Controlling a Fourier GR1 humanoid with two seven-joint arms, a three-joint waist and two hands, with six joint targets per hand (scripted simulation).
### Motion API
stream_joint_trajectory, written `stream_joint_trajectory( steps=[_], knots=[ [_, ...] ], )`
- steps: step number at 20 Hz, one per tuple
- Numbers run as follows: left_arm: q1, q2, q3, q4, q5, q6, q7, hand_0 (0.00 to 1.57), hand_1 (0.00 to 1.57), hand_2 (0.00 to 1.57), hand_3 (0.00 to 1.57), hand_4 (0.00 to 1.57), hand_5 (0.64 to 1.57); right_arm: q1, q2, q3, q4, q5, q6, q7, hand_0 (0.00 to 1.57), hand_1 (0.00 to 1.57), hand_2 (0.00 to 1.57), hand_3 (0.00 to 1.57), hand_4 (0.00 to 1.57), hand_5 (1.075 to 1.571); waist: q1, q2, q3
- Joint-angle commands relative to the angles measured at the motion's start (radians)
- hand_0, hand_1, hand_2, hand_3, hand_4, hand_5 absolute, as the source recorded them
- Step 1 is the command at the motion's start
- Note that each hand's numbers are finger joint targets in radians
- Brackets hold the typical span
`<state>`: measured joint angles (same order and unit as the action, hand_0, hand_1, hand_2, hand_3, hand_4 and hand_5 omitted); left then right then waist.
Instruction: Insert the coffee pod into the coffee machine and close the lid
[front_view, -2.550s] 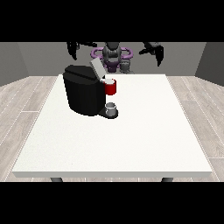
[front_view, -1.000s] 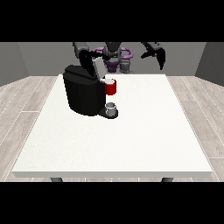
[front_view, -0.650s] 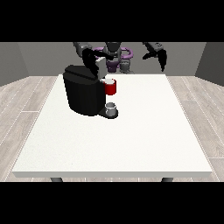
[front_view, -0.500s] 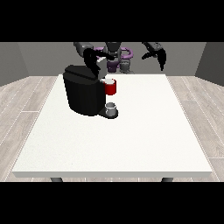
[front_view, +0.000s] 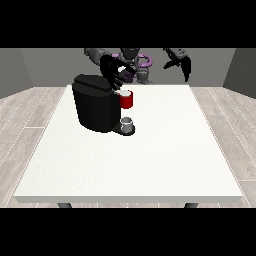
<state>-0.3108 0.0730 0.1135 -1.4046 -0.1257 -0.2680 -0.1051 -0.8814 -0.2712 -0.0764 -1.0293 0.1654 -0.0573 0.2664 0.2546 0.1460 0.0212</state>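
Note:
A black coffee machine (front_view: 95, 107) stands on the white table (front_view: 150, 150) at the left of centre, its lid not yet closed. On its front sits a red pod holder (front_view: 126, 99), with a small grey cup (front_view: 127, 123) on the base below. The hand at the view's left (front_view: 113, 70) hovers just above the machine's top right corner and the red holder, fingers spread. The hand at the view's right (front_view: 183, 62) hangs raised over the table's far edge, fingers pointing down and holding nothing. No separate coffee pod shows.
The robot's torso (front_view: 134, 65) stands behind the table's far edge. Grey wood floor surrounds the table. The machine with its cup is the only thing standing on the table.
The hand at the view's left has moved rightward and forward, from behind the machine to above its front corner near the red holder. The other hand has barely shifted.

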Motion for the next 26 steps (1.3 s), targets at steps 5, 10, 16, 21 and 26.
stream_joint_trajectory(
  steps=[5, 10, 16, 21, 26],
  knots=[
    [-0.071, 0.009, -0.017, -0.012, 0.007, -0.026, 0.003, 0.00, 0.00, 0.00, 0.00, 0.43, 1.571, -0.101, 0.056, 0.035, -0.080, 0.004, 0.006, -0.044, 0.00, 0.00, 0.00, 0.00, 0.13, 1.571, 0.143, 0.060, -0.0201],
    [-0.071, -0.013, -0.049, 0.004, 0.005, -0.045, -0.024, 0.00, 0.00, 0.00, 0.00, 0.40, 1.571, -0.151, 0.003, 0.026, -0.115, 0.040, 0.016, 0.021, 0.00, 0.00, 0.00, 0.00, 0.05, 1.571, 0.217, 0.076, -0.0217],
    [-0.136, -0.022, -0.066, 0.013, 0.015, -0.062, -0.006, 0.00, 0.00, 0.00, 0.00, 0.38, 1.571, -0.197, -0.040, -0.010, -0.114, 0.042, 0.037, 0.042, 0.00, 0.00, 0.00, 0.00, 0.00, 1.571, 0.274, 0.122, -0.0209],
    [-0.153, -0.050, -0.094, 0.020, 0.016, -0.070, 0.003, 0.00, 0.00, 0.00, 0.00, 0.22, 1.571, -0.200, -0.066, -0.044, -0.157, 0.022, 0.057, 0.116, 0.00, 0.00, 0.00, 0.00, 0.00, 1.571, 0.320, 0.138, -0.0201],
    [-0.212, 0.001, -0.076, -0.009, 0.031, -0.107, 0.031, 0.00, 0.00, 0.00, 0.00, 0.30, 1.571, -0.248, -0.018, -0.049, -0.110, 0.027, 0.000, 0.031, 0.00, 0.00, 0.00, 0.00, 0.00, 1.571, 0.343, 0.204, -0.0211]
  ],
)
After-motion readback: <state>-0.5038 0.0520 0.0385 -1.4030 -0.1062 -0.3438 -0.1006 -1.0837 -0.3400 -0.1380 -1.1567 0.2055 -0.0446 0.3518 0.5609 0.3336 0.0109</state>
